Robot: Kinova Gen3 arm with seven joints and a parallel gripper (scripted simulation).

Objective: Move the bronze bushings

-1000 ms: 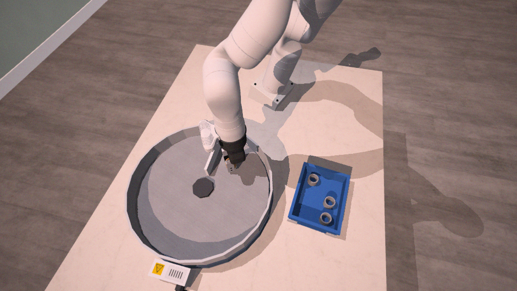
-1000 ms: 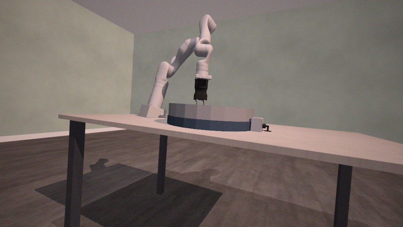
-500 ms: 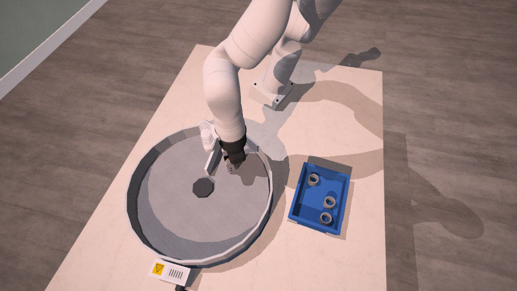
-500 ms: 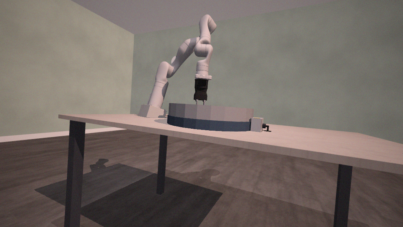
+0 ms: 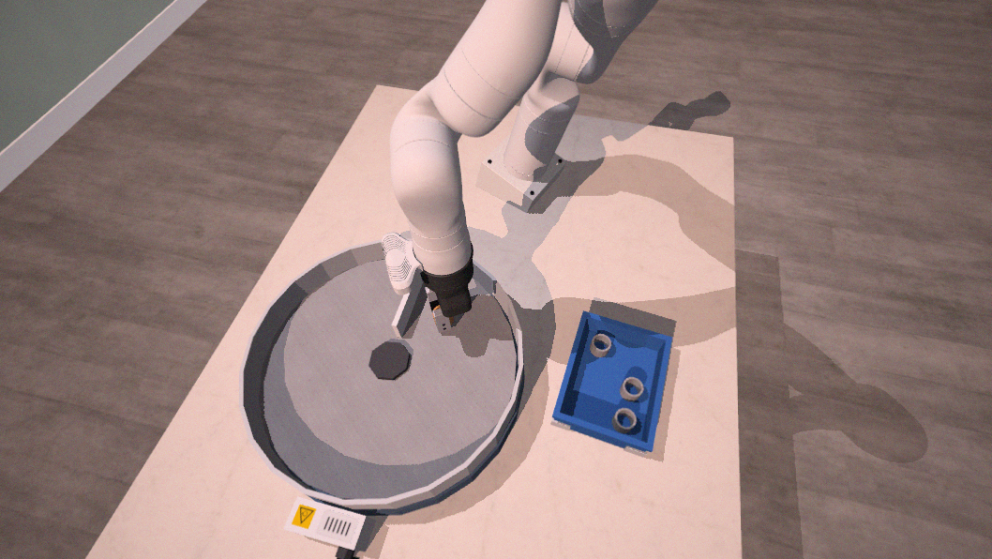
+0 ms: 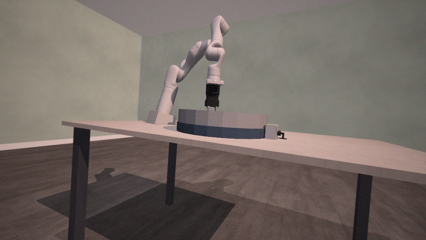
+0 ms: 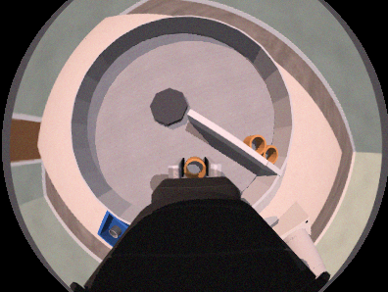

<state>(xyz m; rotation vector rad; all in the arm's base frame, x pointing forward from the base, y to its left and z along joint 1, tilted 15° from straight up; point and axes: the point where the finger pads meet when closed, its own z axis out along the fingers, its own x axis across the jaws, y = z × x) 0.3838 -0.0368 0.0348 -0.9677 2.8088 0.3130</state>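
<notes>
My gripper (image 5: pixel 443 321) hangs over the back part of the turntable's grey disc (image 5: pixel 388 388), between the dark hub (image 5: pixel 390 359) and the rim. It is shut on a bronze bushing (image 7: pixel 194 167), held with an open end facing down, above the disc. Two more bronze bushings (image 7: pixel 262 147) stand on the disc near the rim, beyond a white radial bar (image 7: pixel 224 142). In the blue crate (image 5: pixel 613 378) to the right lie three steel bushings (image 5: pixel 630 388). In the exterior view the gripper (image 6: pixel 211 108) shows just above the turntable's wall.
A raised rim (image 5: pixel 291 305) rings the turntable. The white bar (image 5: pixel 408 309) runs from the hub to the rim beside the gripper. A labelled control box (image 5: pixel 325 521) sits at the turntable's front. The arm's base (image 5: pixel 523 176) stands at the table's back.
</notes>
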